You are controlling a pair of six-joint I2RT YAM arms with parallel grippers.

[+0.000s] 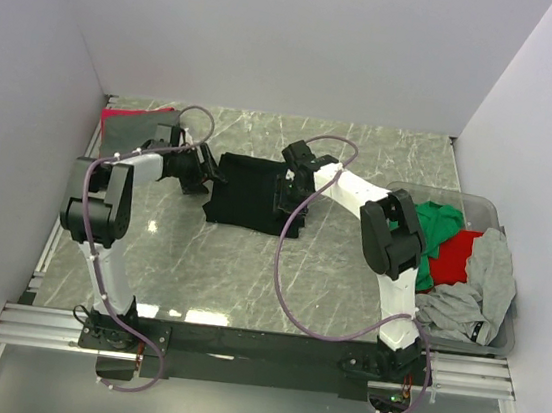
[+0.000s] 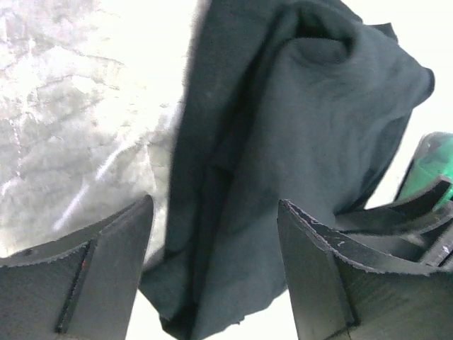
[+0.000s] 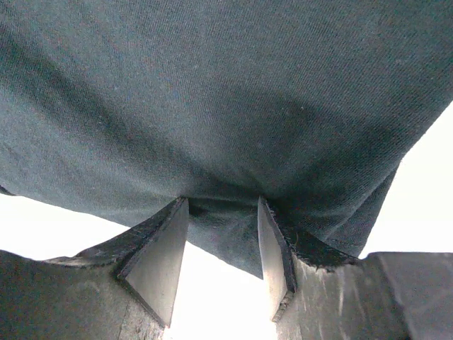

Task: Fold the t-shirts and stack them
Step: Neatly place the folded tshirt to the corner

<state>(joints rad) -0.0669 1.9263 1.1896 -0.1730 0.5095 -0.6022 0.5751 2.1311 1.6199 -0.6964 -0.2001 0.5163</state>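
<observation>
A black t-shirt lies folded into a rough rectangle in the middle of the marble table. My left gripper is at the shirt's left edge. In the left wrist view it stands open, with the rumpled black t-shirt reaching down between its fingers. My right gripper is over the shirt's right side. In the right wrist view its jaws stand apart, tips pressed against the black t-shirt, with a flap of its edge between them.
A clear grey plastic bin at the right holds a green shirt, a red shirt and a grey shirt. A red and dark grey folded cloth lies in the back left corner. White walls close in three sides.
</observation>
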